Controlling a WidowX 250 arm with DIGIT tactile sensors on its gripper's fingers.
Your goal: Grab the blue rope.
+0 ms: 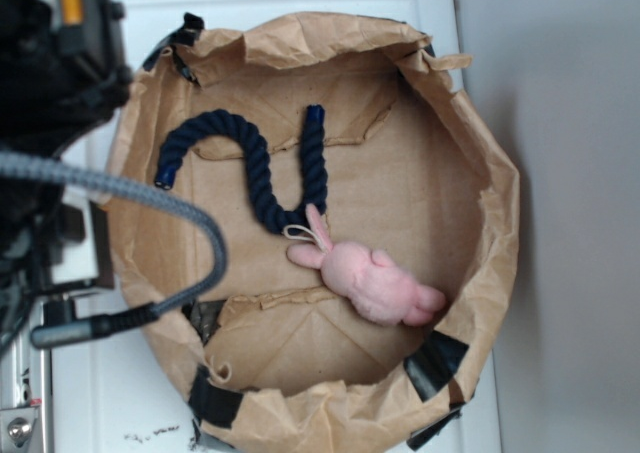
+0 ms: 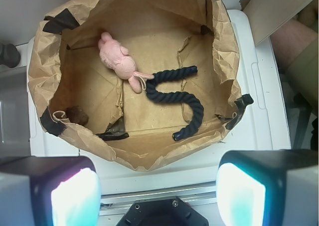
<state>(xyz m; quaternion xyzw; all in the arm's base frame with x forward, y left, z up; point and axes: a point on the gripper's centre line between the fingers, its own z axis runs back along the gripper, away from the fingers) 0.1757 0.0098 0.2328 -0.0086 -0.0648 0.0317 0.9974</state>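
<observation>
Parted wide and holding nothing, the gripper (image 2: 158, 196) shows in the wrist view as two blocky fingers with glowing pads (image 2: 75, 198), one at each lower corner. It hangs high above the bin, outside the near rim, so the approach has not started.

Below and ahead sits the blue rope (image 2: 175, 96), lying in an S-curve on the floor of the paper-lined bin (image 2: 224, 41). In the exterior view the rope (image 1: 255, 163) runs from one capped end near the bin's left wall, over an arch, down into a U-bend and up to a second end. That U-bend touches an ear and the hanging loop of the pink plush rabbit (image 1: 375, 281).

To take the rope cleanly, I would aim for the arch or a straight run well apart from the rabbit, turn the wrist so the fingers straddle the strand crosswise, and descend until they bracket it before closing. A grasp at the U-bend risks pinching the plush toy's loop as well.

The rope is thick, twisted and dark navy, with brighter blue caps; it looks limp and will likely sag either side of the pinch. The brown paper is crumpled and creased, patched with black tape (image 1: 435, 363) at the rim. The rabbit looks soft and fuzzy.
</observation>
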